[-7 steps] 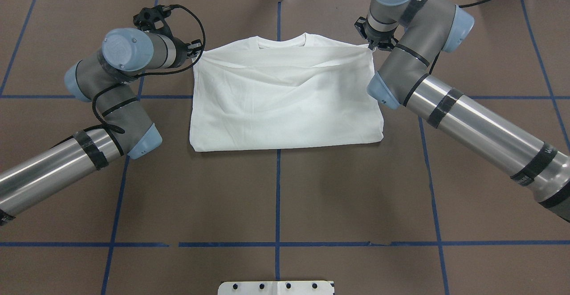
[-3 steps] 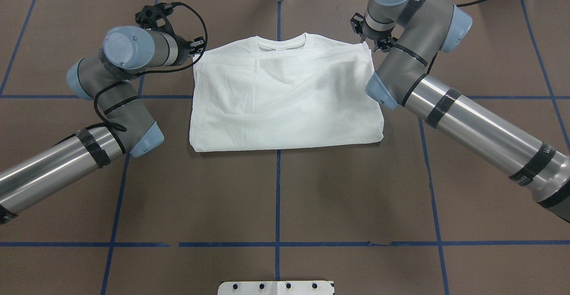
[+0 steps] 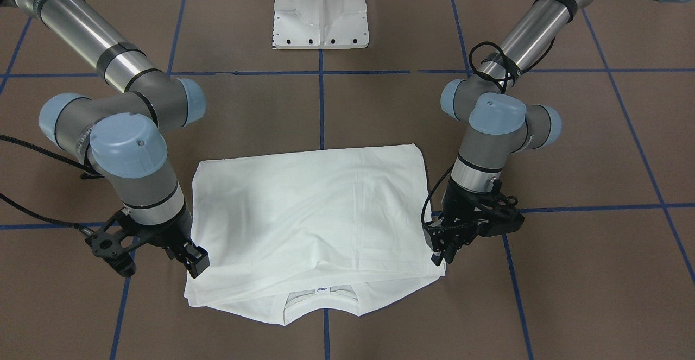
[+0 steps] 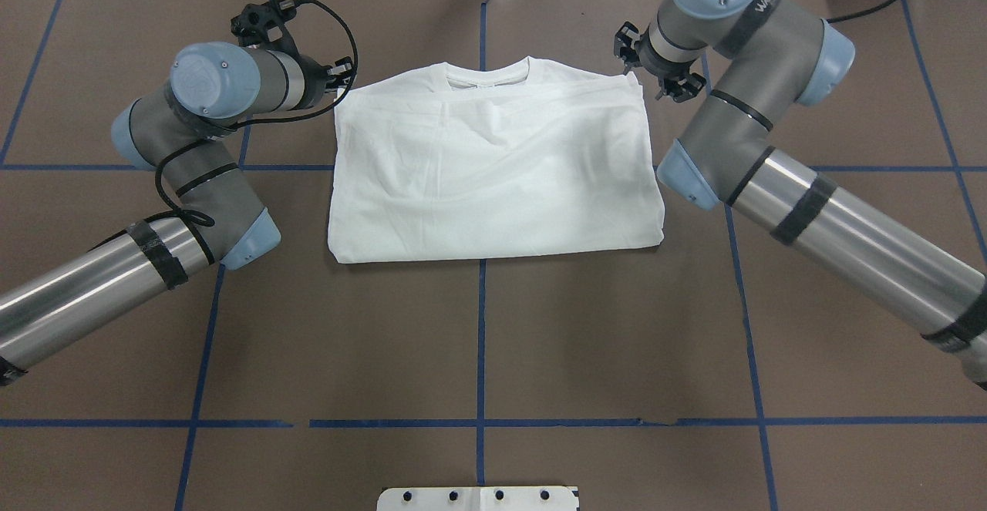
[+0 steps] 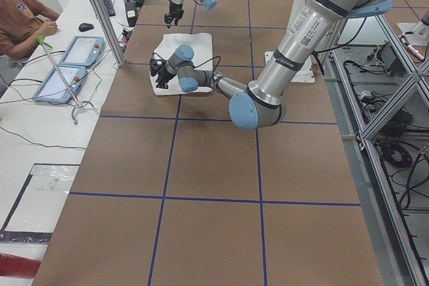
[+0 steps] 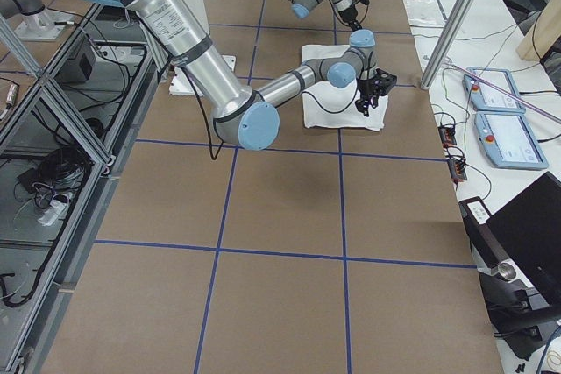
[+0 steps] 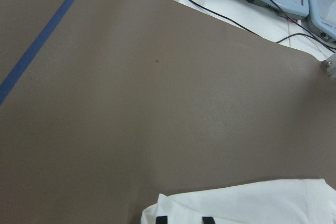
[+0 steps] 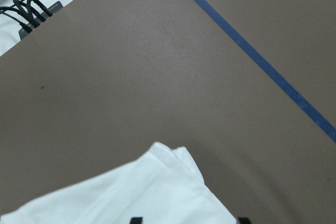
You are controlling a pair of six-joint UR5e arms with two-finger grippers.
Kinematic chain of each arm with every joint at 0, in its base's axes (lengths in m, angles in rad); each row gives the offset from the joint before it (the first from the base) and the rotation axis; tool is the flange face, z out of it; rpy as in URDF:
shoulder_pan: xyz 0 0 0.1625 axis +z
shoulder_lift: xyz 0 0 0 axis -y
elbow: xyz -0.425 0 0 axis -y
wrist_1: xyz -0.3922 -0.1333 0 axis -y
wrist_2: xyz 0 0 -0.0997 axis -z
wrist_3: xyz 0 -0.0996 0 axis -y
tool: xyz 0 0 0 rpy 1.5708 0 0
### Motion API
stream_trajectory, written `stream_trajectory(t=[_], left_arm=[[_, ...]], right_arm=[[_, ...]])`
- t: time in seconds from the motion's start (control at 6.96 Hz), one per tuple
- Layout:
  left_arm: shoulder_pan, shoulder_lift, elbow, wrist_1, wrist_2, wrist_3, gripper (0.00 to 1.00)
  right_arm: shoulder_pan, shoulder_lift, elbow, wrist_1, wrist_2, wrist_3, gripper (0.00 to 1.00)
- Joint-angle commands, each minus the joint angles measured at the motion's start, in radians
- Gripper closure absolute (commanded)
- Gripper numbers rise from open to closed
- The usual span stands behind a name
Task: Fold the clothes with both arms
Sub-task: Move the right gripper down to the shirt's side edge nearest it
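- Overhead exterior view showed the shirt [image 4: 493,164] folded in half and lying flat on the far middle of the bench [image 4: 493,341]. Its collar [image 4: 488,75] pointed away from the robot and peeked out past the top layer.
- The left hand [image 3: 441,251] hung at the collar-end corner on its side, fingers a little apart over the cloth. The right hand [image 3: 194,259] stood at the opposite corner, fingers spread wide and gripping nothing.
- The step looked like the release after the fold. Each hand should have risen straight up, clear of the cloth, before swinging away, or a finger could have dragged the top layer askew.
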Motion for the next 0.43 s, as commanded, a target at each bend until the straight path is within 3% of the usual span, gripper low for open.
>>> stream_trajectory(t=[0.0, 0.29], left_arm=[[-0.001, 0.004, -0.003, -0.009, -0.001, 0.002, 0.64], [0.001, 0.006, -0.003, -0.011, -0.001, 0.002, 0.64]], right_arm=[[-0.1, -0.206, 0.26, 0.003, -0.002, 0.162, 0.27], [-0.18, -0.344, 0.399, 0.006, -0.025, 0.315, 0.25]])
